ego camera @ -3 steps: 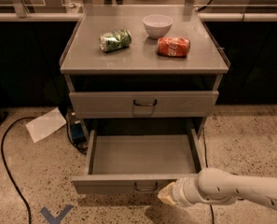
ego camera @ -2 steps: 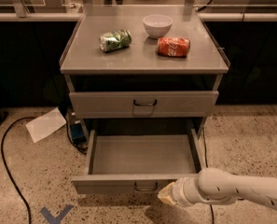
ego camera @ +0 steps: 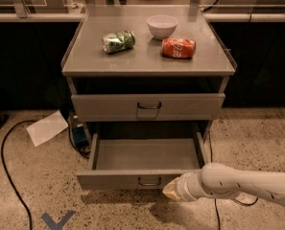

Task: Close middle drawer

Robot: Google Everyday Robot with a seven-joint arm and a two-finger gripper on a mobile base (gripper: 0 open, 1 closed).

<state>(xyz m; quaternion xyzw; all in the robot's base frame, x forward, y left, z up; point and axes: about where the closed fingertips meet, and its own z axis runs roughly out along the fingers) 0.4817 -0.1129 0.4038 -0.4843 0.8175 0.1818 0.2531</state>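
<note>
Camera view: gripper (ego camera: 172,189) sits at the front of the pulled-out middle drawer (ego camera: 108,180), low in frame.
The drawer hangs well out from under the shut top drawer (ego camera: 190,107), tray bare, front panel running left to right. My gripper tip is at that panel's right part, just right of the loop handle (ego camera: 149,181), touching or nearly so. The drawer lies straight beyond the tip, so I judge the push goes directly inward, though it is off-centre and could skew the drawer. The gripper is closed.
</note>
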